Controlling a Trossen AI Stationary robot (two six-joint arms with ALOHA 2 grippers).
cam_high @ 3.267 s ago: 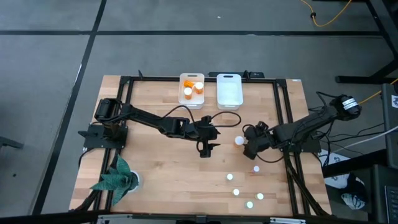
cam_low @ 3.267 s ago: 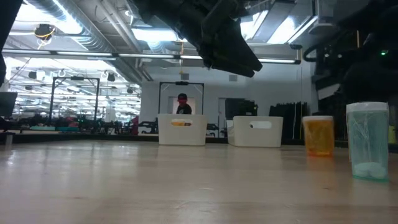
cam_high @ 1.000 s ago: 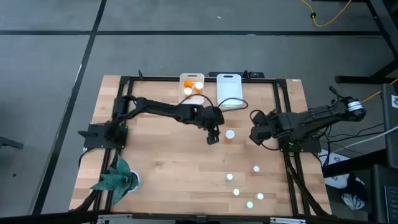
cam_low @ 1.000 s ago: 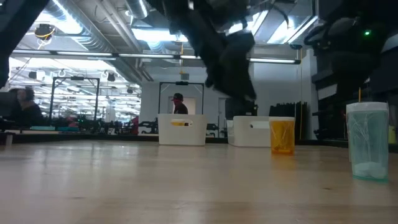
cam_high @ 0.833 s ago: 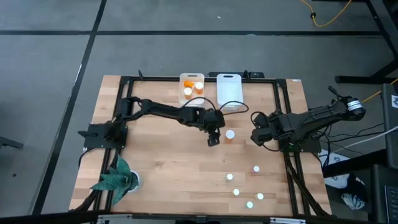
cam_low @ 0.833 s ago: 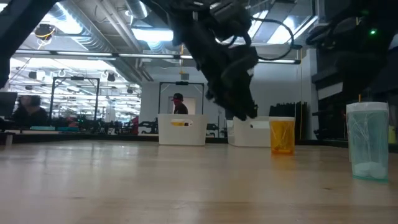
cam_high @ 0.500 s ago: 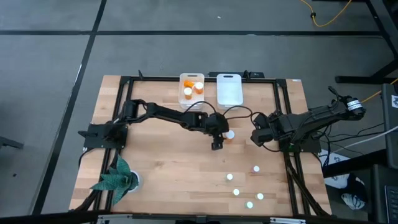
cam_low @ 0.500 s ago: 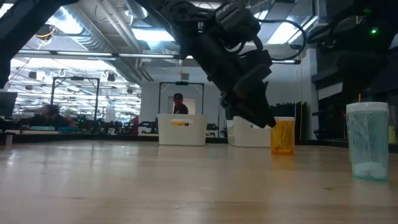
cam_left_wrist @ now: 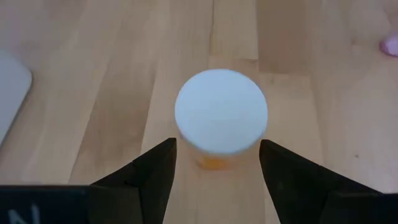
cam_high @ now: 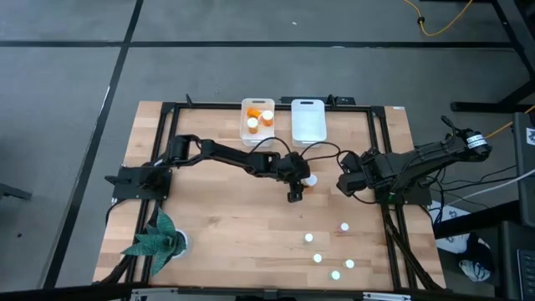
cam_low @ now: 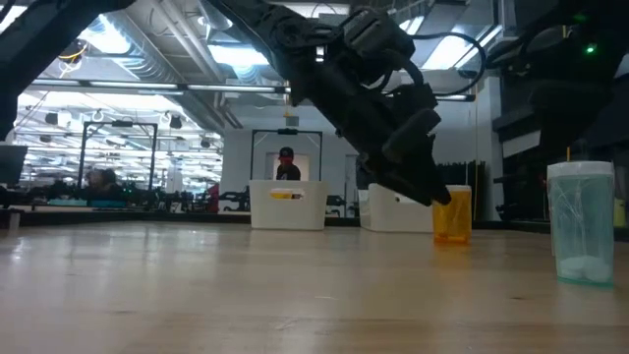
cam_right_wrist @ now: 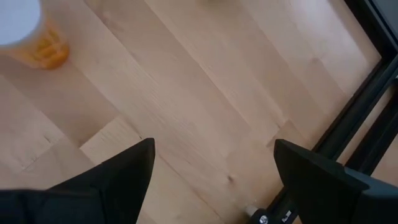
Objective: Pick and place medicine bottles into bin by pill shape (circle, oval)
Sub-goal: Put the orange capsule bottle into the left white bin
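An orange medicine bottle with a white cap stands upright on the table near its middle. It also shows in the low view and the left wrist view. My left gripper is open just above and beside it. Its fingertips stand on either side of the cap without touching. My right gripper is open and empty to the bottle's right, over bare wood. The left white bin holds orange bottles. Several small bottles stand at the near right.
A second white bin stands beside the first at the far edge. A clear small bottle stands close to the low camera on the right. A green plant sits at the near left corner. A black frame runs around the table.
My left gripper has moved toward the table's right and come down, closing in on the orange bottle until its open fingers stand around the cap. The bottle stays upright.
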